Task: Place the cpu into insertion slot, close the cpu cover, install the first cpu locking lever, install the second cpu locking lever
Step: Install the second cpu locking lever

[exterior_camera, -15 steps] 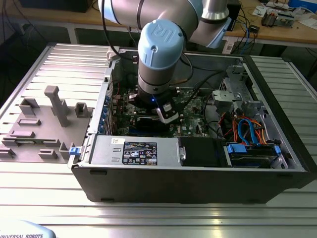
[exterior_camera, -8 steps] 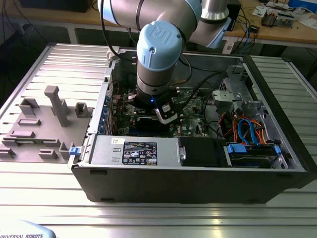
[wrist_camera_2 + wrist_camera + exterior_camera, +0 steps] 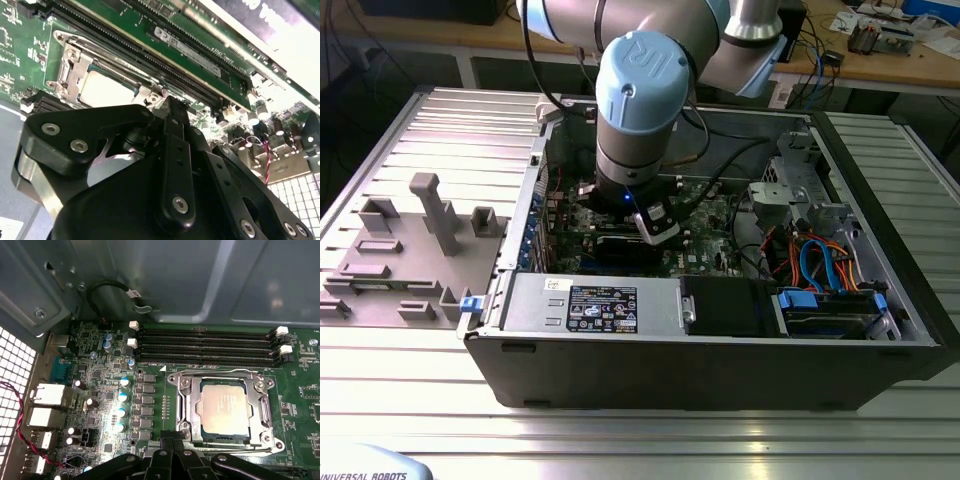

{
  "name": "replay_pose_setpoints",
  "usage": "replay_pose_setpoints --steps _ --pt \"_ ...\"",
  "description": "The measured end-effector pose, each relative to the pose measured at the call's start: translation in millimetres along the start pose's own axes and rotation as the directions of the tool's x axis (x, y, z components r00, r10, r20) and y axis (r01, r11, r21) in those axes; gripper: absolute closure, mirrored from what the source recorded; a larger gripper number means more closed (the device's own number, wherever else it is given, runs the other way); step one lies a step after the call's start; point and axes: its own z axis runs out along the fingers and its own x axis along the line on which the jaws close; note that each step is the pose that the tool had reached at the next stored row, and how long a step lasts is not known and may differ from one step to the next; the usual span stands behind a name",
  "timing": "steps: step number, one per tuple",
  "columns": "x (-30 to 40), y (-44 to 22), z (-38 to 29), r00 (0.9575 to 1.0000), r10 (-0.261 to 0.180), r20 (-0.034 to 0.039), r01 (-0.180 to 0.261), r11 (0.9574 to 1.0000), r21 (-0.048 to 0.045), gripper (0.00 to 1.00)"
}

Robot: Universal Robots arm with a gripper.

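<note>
The cpu (image 3: 222,407) lies flat in the insertion slot (image 3: 176,380) on the green board, its dull silver top showing through the window of the cpu cover (image 3: 191,407). The cover rests down over it. My gripper (image 3: 172,452) hovers just beside one edge of the socket, its black fingers drawn together with nothing between them. In the second wrist view the fingertips (image 3: 170,107) stand close to the socket's edge, with the cpu (image 3: 102,90) and the cover (image 3: 75,62) just beyond. In the exterior view my gripper (image 3: 655,225) reaches down inside the open computer case (image 3: 720,350).
Long black memory slots (image 3: 205,345) run along one side of the socket. Capacitors (image 3: 122,397), a black cable (image 3: 115,290) and red-black wires (image 3: 20,410) crowd the board. A power supply (image 3: 600,305) and blue drive cables (image 3: 820,265) sit near the case front. A grey fixture plate (image 3: 410,250) lies at the exterior view's left.
</note>
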Motion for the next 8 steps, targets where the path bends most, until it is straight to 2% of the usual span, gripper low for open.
replay_pose_setpoints --steps 8 --pt "0.0 0.2 -0.6 1.0000 0.000 -0.0001 0.000 1.0000 0.0002 0.89"
